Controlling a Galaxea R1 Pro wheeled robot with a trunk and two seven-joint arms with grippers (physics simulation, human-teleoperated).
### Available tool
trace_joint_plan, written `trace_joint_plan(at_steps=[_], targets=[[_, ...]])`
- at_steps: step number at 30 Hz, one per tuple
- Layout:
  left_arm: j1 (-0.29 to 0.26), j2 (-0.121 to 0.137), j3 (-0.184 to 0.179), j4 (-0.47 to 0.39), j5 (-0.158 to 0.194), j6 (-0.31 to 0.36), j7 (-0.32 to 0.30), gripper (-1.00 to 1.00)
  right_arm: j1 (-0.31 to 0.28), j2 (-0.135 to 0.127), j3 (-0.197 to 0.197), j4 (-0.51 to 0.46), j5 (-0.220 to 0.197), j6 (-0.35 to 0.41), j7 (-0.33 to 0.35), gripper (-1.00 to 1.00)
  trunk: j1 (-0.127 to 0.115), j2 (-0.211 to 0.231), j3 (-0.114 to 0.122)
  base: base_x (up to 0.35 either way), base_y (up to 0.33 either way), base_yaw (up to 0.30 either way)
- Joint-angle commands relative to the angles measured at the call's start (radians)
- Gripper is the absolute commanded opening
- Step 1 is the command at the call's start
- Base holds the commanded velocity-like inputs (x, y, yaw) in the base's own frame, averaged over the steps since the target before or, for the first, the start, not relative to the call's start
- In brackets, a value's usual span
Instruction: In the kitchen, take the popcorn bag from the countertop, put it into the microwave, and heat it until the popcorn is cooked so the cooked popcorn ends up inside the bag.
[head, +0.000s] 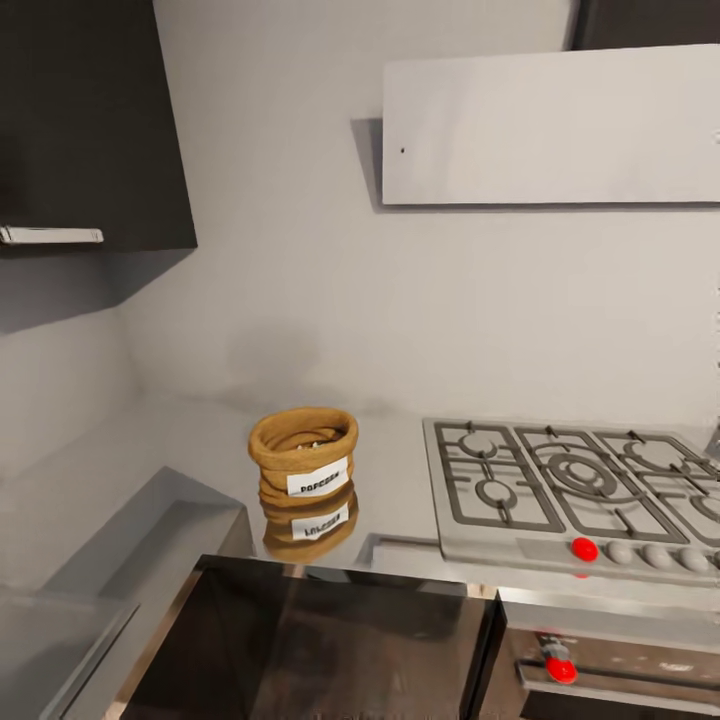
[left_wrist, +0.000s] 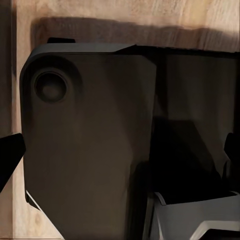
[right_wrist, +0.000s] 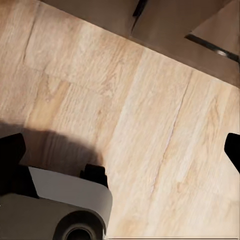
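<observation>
While the head camera looks down into the kitchen corner, these lines give the scene.

popcorn bag (head: 304, 458): upright on the countertop (head: 190, 450), rolled rim open upward, white label facing the camera; its reflection lies in the glossy surface just in front.

room around the bag: bare worktop on every side; the wall (head: 300, 300) stands well behind it and the counter's front edge is near its mirrored image.

gas hob (head: 580, 490): right of the bag, apart from it, with a strip of bare counter between; grey grates, one red knob (head: 584, 548) and pale knobs along its front.

hood (head: 550, 128): flat white panel on the wall above the hob.

upper cabinet (head: 90, 120): dark, high at the left, well above the counter.

lower fronts: dark glossy cabinet face (head: 320, 650) under the counter edge; beside it, below the hob, an oven front with a red knob (head: 560, 668).

left gripper (left_wrist: 120, 160): dark fingertips (left_wrist: 10, 150) show at opposite edges of the left wrist view, set wide apart, nothing between them; beyond them a dark part of the robot's body (left_wrist: 90, 140) over wooden floor (left_wrist: 150, 10).

right gripper (right_wrist: 125, 147): fingertips (right_wrist: 11, 147) at opposite edges of the right wrist view, spread wide, holding nothing; plank floor (right_wrist: 140, 100) beyond, a pale robot part (right_wrist: 70, 192) nearby.
</observation>
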Motion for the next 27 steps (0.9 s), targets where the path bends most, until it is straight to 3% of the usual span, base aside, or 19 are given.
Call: trace_joint_plan(at_steps=[1, 11, 15, 19, 21, 23, 24, 27], targets=[[0.000, 0.000, 0.000, 0.000, 0.006, -0.003, 0.000, 1.00, 0.000, 0.002, -0.004, -0.005, 0.006, 0.007, 0.001, 1.00, 0.000, -0.001, -0.001, -0.295, 0.000, 0.000], [0.000, 0.000, 0.000, 0.000, 0.007, -0.003, 0.000, 1.00, 0.000, 0.006, -0.003, -0.010, 0.002, 0.011, 0.001, 1.00, 0.000, -0.001, -0.001, -0.339, 0.000, 0.000], [0.000, 0.000, 0.000, 0.000, 0.007, -0.003, 0.000, 1.00, 0.000, 0.042, -0.001, -0.075, 0.006, 0.032, 0.001, 1.00, 0.000, -0.001, -0.001, -0.342, 0.000, 0.000], [0.000, 0.001, 0.000, 0.000, 0.007, -0.003, 0.000, 1.00, 0.000, 0.102, 0.006, -0.249, 0.009, 0.167, 0.003, 1.00, 0.000, -0.001, -0.001, -0.149, 0.000, 0.000], [0.000, 0.001, 0.000, 0.000, 0.007, -0.003, 0.000, 1.00, 0.000, 0.104, 0.044, -0.369, 0.006, 0.257, 0.021, 1.00, 0.000, -0.001, -0.001, -0.026, 0.000, 0.000], [0.000, 0.001, 0.000, 0.000, 0.007, -0.003, 0.000, 1.00, 0.000, 0.104, 0.103, -0.494, 0.000, 0.363, 0.068, 1.00, 0.000, -0.001, -0.001, -0.009, 0.000, 0.000], [0.000, 0.001, 0.000, 0.000, 0.007, -0.003, 0.000, 1.00, 0.000, 0.104, 0.152, -0.651, -0.004, 0.492, 0.160, 1.00, 0.000, -0.001, -0.001, -0.002, 0.000, 0.000], [0.000, 0.001, 0.000, 0.000, 0.007, -0.003, 0.000, 1.00, 0.000, 0.104, 0.177, -0.882, -0.005, 0.648, 0.281, 1.00, 0.000, -0.001, -0.001, 0.000, 0.000, 0.000]])
